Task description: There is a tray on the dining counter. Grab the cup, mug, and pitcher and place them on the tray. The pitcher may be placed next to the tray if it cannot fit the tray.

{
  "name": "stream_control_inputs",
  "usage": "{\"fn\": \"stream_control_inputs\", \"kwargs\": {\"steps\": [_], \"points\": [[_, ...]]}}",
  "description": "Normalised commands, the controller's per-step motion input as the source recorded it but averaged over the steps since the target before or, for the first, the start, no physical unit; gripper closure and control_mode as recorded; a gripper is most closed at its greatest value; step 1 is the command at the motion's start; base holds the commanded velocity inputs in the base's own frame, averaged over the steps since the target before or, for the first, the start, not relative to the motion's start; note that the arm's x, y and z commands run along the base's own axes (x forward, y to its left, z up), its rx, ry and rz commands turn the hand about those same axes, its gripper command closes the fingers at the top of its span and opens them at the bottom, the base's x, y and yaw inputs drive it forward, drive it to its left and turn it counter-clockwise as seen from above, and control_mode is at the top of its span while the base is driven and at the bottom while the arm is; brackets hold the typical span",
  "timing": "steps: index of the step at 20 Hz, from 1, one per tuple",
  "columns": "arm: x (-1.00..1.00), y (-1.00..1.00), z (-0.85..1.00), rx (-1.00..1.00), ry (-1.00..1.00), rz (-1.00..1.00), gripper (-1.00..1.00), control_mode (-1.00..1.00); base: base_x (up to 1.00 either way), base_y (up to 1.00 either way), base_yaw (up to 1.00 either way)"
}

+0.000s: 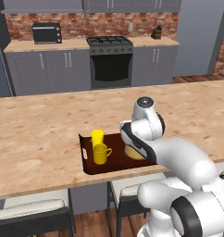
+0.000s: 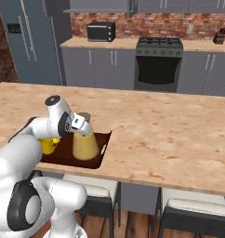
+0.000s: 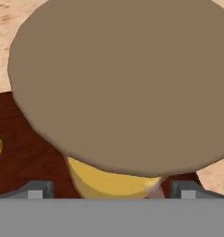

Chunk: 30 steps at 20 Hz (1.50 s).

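Observation:
The dark brown tray [image 1: 88,164] [image 2: 99,146] lies near the front edge of the light wood dining counter [image 1: 40,129] [image 2: 170,130]. On it stand the tall yellow cup [image 1: 97,136] and, in front of it, the squat yellow mug [image 1: 101,154] [image 2: 48,146]. The pitcher [image 2: 84,145] of orange juice stands upright on the tray's right part, and my arm hides most of it in the left base view. My gripper [image 2: 82,122] [image 3: 111,190] is open at the pitcher's neck. A fingertip [image 3: 37,190] sits on each side, clear of the glass. The tan lid [image 3: 123,83] looms close in the hand view.
Stools [image 1: 30,213] [image 2: 193,207] sit under the counter's front edge. Across the aisle are grey cabinets with a stove [image 1: 110,51], a toaster oven [image 1: 46,33] and a fridge [image 2: 26,42]. Bare counter stretches to the left and right of the tray.

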Motion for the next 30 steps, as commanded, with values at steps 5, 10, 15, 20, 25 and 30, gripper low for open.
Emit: {"fn": "stream_control_inputs", "kwargs": {"steps": [5, 10, 15, 20, 25, 30], "points": [[-0.28, -0.01, -0.03, 0.00, 0.00, 0.00, -1.00, -1.00, 0.00, 0.00, 0.00], [0.00, -0.06, -0.07, 0.00, 0.00, 0.00, -1.00, -1.00, 0.00, 0.00, 0.00], [-0.24, -0.38, 0.15, 0.00, -0.03, 0.00, -1.00, -1.00, 0.00, 0.00, 0.00], [-0.40, -0.11, 0.40, 0.00, 0.00, 0.00, -1.00, -1.00, 0.00, 0.00, 0.00], [-0.57, 0.00, 0.43, 0.00, 0.00, 0.00, -1.00, -1.00, 0.00, 0.00, 0.00], [-0.69, 0.00, 0.52, 0.00, 0.00, 0.00, -1.00, -1.00, 0.00, 0.00, 0.00]]}}
